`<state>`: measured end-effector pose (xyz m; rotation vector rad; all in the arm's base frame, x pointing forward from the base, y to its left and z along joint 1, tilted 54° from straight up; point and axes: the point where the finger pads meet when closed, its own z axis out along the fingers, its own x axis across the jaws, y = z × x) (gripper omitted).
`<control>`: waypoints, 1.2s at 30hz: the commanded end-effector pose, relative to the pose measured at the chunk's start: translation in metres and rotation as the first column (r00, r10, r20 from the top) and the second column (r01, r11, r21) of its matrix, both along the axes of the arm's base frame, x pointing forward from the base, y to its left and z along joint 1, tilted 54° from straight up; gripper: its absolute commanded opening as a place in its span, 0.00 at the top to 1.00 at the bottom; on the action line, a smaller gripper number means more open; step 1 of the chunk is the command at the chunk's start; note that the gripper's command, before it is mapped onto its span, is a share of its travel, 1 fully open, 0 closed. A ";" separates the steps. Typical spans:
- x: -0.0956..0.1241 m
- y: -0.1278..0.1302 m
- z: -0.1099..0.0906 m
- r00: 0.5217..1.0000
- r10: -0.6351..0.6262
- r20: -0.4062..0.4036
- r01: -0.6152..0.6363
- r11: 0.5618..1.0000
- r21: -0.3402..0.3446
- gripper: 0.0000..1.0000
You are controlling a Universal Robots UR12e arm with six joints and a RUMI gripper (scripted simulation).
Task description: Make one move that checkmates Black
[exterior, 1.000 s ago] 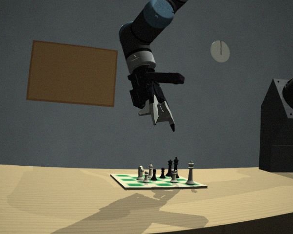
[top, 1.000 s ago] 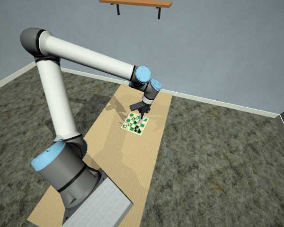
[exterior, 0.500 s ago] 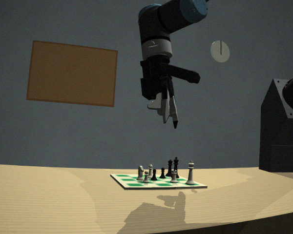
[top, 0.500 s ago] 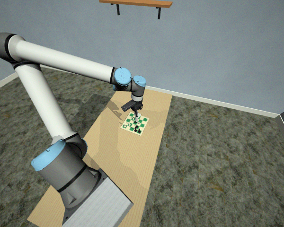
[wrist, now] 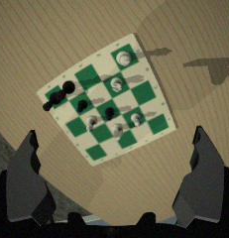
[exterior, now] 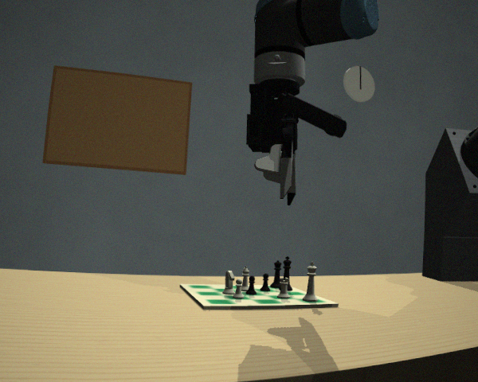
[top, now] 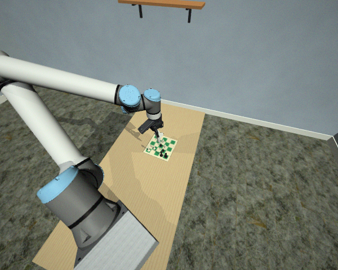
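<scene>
A small green-and-cream chessboard [top: 173, 142] [exterior: 201, 292] [wrist: 144, 92] lies on the wooden table [top: 151, 188] [exterior: 107, 329]. It carries several white and several black pieces, all upright. In the exterior view the tall white piece [exterior: 311, 282] [wrist: 123, 58] stands at the near right corner, with a white rook [exterior: 283, 287], knight [exterior: 229, 281], bishop [exterior: 244, 277] and pawn [exterior: 238, 289] nearby. Two tall black pieces [exterior: 276, 273] [exterior: 287, 267] and two black pawns [exterior: 251, 285] [exterior: 265, 282] stand behind. My gripper [top: 159, 138] [exterior: 287, 199] [wrist: 114, 130] is open and empty, pointing down high above the board.
The robot base [top: 105, 226] stands on the table's near end and shows as a dark pedestal [exterior: 457, 205] in the exterior view. The long table edges drop to a stone floor [top: 250, 188].
</scene>
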<state>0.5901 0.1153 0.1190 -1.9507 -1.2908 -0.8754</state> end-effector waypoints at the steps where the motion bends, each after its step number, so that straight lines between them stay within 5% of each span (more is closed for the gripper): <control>1: -0.001 0.003 0.004 1.000 -0.012 0.027 0.013 1.000 -0.019 0.00; 17: 0.000 0.003 0.004 1.000 -0.012 0.027 0.013 1.000 -0.020 0.00; 27: 0.008 0.044 -0.028 1.000 -0.007 0.020 0.008 1.000 -0.022 0.00; 28: 0.008 0.044 -0.028 1.000 -0.007 0.020 0.008 1.000 -0.022 0.78; 36: 0.011 0.043 -0.027 1.000 -0.007 0.024 0.008 1.000 -0.025 0.78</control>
